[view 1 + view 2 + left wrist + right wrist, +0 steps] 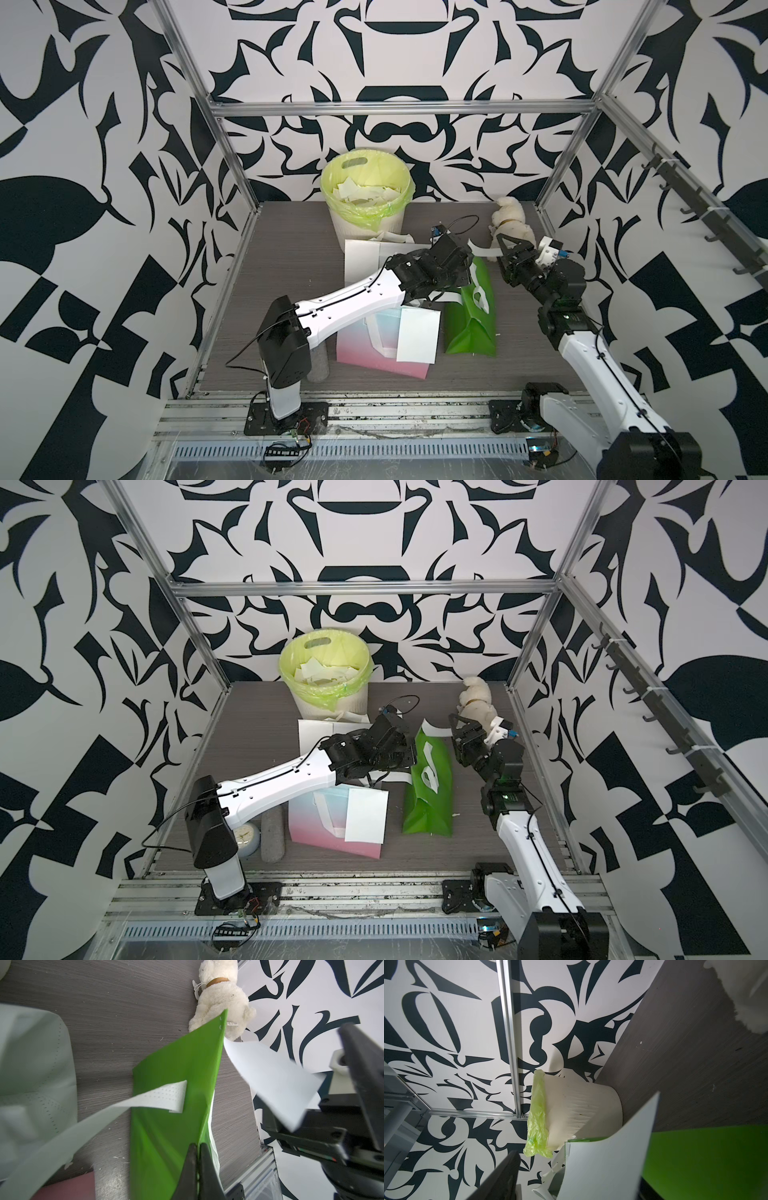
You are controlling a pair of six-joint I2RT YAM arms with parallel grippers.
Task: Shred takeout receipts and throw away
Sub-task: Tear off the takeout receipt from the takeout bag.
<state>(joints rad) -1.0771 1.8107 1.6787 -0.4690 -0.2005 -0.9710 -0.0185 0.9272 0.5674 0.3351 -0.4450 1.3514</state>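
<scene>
A green gift bag (471, 324) stands on the table. My left gripper (198, 1149) is shut on the edge near its mouth. A white receipt (484, 250) sticks out of that mouth toward my right gripper (505, 249). In the right wrist view the receipt (608, 1157) stands between the open jaws, hiding part of the right-hand finger. Another receipt (417, 336) lies flat on the pink-to-blue gift bag (361, 353). Torn white scraps (365, 195) fill the bin (353, 226), which has a yellow-green liner.
A white tote bag (361, 257) lies in front of the bin, partly under my left arm. A white plush toy (509, 224) sits just behind my right gripper. A grey cylinder (272, 833) and a small clock (247, 837) stand by the left arm's base.
</scene>
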